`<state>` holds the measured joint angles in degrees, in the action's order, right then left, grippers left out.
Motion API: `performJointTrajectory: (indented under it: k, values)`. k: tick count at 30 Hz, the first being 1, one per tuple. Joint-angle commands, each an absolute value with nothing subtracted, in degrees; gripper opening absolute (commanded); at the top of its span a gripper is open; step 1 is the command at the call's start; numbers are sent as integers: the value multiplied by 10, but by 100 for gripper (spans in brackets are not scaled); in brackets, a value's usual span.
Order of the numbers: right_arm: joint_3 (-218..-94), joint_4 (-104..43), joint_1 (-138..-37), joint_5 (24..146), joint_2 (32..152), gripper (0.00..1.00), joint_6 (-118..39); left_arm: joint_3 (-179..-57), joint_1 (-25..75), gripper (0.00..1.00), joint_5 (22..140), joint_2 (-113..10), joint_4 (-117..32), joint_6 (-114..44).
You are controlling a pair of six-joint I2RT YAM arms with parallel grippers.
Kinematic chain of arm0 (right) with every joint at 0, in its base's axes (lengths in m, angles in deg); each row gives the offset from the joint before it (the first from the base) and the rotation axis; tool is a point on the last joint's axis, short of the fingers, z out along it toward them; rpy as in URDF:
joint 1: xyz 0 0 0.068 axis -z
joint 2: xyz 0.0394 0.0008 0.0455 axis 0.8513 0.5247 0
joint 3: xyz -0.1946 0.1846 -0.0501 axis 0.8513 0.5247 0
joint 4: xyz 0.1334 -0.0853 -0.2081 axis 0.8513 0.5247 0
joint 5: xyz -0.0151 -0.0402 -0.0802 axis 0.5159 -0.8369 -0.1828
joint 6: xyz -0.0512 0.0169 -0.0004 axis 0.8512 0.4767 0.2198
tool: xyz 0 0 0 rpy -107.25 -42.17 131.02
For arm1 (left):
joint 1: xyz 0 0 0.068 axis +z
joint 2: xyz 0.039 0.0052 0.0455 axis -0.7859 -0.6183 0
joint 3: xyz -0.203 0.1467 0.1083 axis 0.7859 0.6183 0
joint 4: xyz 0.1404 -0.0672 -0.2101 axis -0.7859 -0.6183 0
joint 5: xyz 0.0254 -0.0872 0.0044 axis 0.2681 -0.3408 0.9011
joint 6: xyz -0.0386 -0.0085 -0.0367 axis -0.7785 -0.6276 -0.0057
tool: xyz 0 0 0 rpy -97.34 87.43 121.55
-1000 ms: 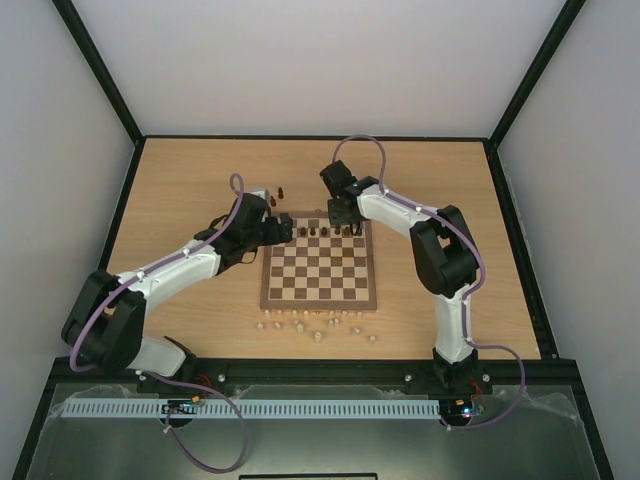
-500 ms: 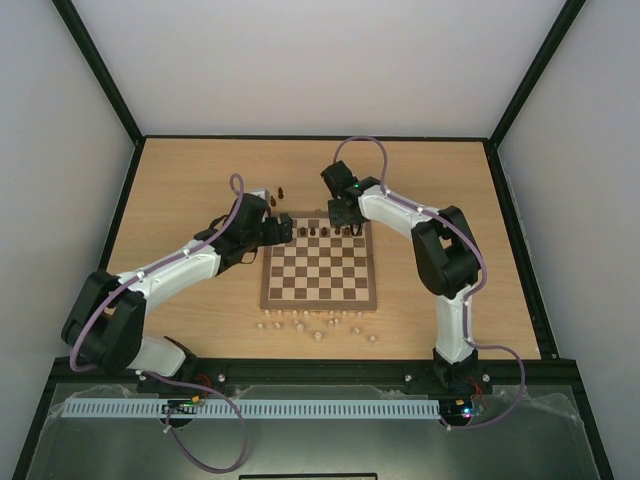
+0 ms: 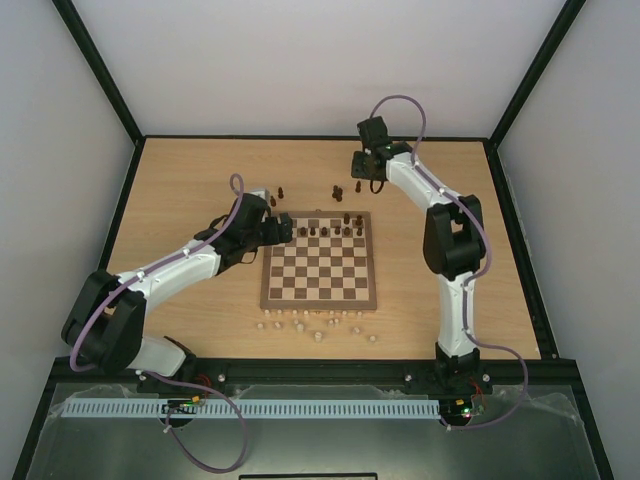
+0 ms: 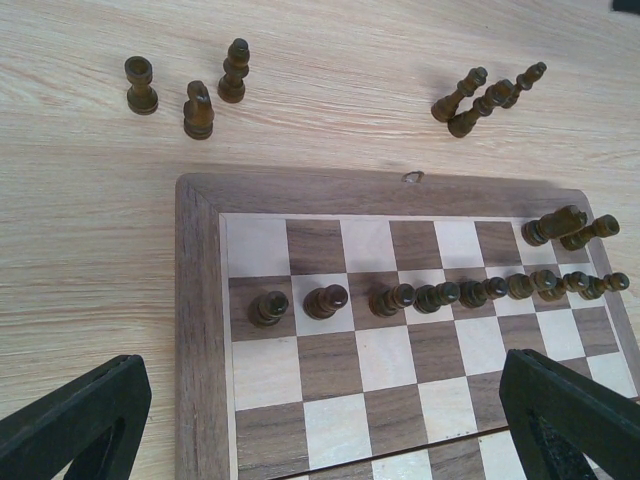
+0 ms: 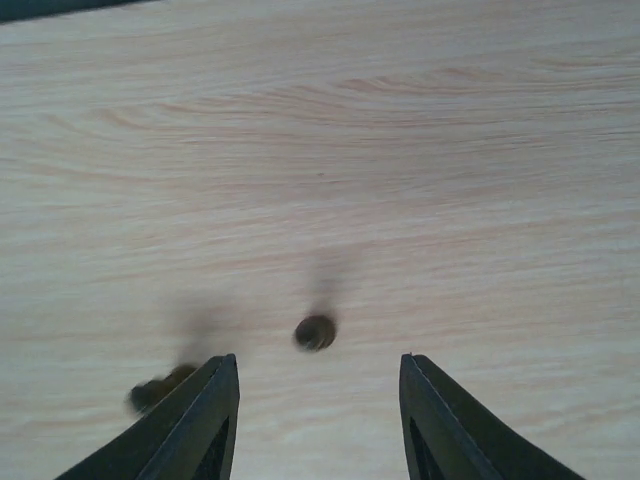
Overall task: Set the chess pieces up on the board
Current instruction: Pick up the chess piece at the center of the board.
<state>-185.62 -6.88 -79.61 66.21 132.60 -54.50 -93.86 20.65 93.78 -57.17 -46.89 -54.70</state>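
The board [image 3: 320,262] lies mid-table, with a row of dark chess pieces [image 3: 325,232] along its second far rank and two more [image 3: 352,219] on the back rank. Loose dark pieces [image 3: 338,190] stand on the table beyond it. My left gripper [image 3: 287,230] hovers open at the board's far-left corner, its fingers [image 4: 75,420] wide apart over empty squares, the row of pawns [image 4: 440,295] ahead. My right gripper [image 3: 362,167] is raised over the table behind the board, open. A dark piece [image 5: 315,333] stands below, just ahead of the gap between its fingers [image 5: 200,420]; nothing is held.
Three dark pieces [image 4: 198,108] stand off the board's far-left corner and three more [image 4: 485,98] lean further right. Several pale pieces [image 3: 320,325] are scattered on the table in front of the board's near edge. A blurred dark piece [image 5: 155,392] sits by the right gripper's left finger.
My right gripper has left the board's back rank, moved back and to the right over the bare table, and opened. The left arm has stayed still.
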Motion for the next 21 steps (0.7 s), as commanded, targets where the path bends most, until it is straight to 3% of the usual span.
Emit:
performJointTrajectory:
  k: [1, 12, 21]
  values:
    - [-1914, -12, -782, 670, 1404, 45, -530, -934, 210, 99, 943, -564, -465, -548]
    - [-1964, -22, -767, 702, 1457, 49, -514, -935, 214, 99, 943, -577, -463, -547]
    - [-1971, -16, -768, 692, 1467, 45, -511, -934, 216, 99, 943, -581, -461, -548]
